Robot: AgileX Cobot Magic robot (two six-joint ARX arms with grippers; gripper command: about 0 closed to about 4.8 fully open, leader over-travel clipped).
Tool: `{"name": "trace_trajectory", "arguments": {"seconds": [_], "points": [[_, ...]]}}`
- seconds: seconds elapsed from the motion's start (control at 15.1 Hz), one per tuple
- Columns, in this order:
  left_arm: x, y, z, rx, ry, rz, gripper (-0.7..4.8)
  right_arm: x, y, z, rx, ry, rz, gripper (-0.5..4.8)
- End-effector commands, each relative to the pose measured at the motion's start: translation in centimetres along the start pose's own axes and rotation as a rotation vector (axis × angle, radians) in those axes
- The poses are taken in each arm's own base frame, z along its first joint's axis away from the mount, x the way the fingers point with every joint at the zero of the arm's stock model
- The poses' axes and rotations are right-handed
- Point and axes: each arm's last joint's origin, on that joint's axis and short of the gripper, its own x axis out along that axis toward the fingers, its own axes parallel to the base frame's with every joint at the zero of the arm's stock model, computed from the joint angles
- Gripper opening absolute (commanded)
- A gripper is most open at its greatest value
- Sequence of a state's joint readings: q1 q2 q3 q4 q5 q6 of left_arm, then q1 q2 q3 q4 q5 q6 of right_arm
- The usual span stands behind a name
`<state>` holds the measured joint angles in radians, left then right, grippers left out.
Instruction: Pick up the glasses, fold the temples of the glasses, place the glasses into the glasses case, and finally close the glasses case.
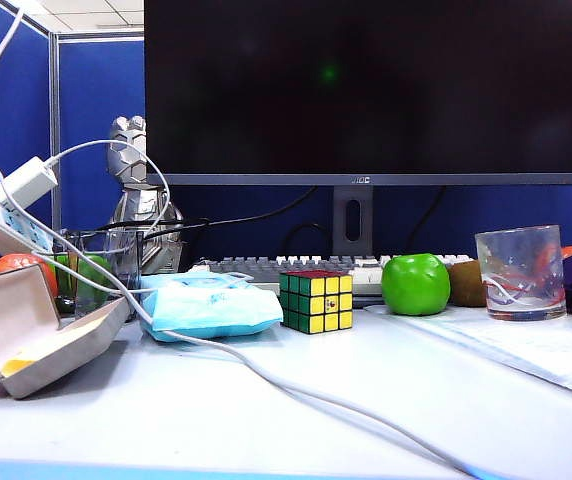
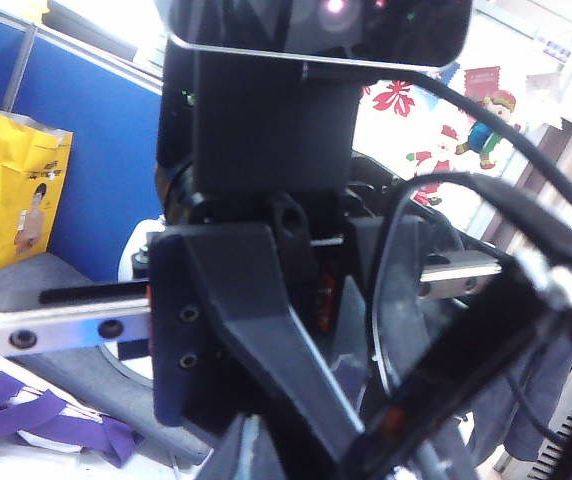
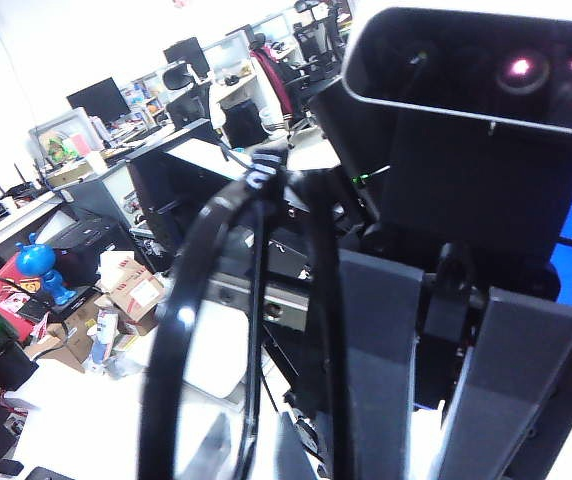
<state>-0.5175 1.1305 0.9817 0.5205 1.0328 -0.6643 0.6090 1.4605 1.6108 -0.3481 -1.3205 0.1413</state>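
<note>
Glasses case (image 1: 36, 335) lying open at left edge of desk (image 1: 296, 410), glasses (image 3: 221, 330) raised between both arms, left gripper (image 2: 366, 440) closed and empty, right gripper (image 3: 426, 420) narrow on glasses, neither gripper visible from exterior camera.

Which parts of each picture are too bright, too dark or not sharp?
Exterior view: monitor is dark, table evenly lit and sharp. Left wrist view: background washed out, glasses blurred at the right side. Right wrist view: right end effector dark, glasses rim blurred.

one glasses case (image 1: 26, 335), one glasses (image 3: 236, 330)
</note>
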Motion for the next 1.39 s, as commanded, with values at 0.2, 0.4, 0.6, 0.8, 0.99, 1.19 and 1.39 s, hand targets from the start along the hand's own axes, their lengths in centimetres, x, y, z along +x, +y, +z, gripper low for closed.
{"name": "trace_trajectory", "arguments": {"seconds": [0.2, 0.4, 0.6, 0.8, 0.99, 1.19, 1.39], "points": [[-0.1, 0.1, 0.9, 0.075, -0.193, 0.218, -0.04, -0.6, 2.1, 1.1, -0.068, -0.023, 0.002, -0.05], [-0.4, 1.6, -0.2, -0.057, -0.21, 0.461, -0.04, -1.2, 4.9, 2.3, -0.172, -0.057, 0.009, -0.05], [-0.3, 2.2, -1.3, -0.136, -0.098, 0.429, -0.04, -1.4, 6.1, 3.5, -0.292, -0.1, 0.018, -0.05], [0.0, 1.5, -1.1, -0.128, -0.033, 0.253, -0.04, -1.2, 5.6, 3.6, -0.3, -0.11, 0.001, -0.05], [0.2, 1.1, -0.9, -0.094, -0.039, 0.201, -0.04, -0.7, 4.7, 3.3, -0.276, -0.101, 0.014, -0.05], [0.6, 0.3, -0.1, -0.014, -0.09, 0.137, -0.04, -0.2, 4.1, 3.1, -0.235, -0.095, 0.018, -0.05], [0.7, -0.4, 0.5, 0.049, -0.127, 0.077, -0.04, -0.2, 3.8, 2.9, -0.206, -0.094, 0.0, -0.05]]}}
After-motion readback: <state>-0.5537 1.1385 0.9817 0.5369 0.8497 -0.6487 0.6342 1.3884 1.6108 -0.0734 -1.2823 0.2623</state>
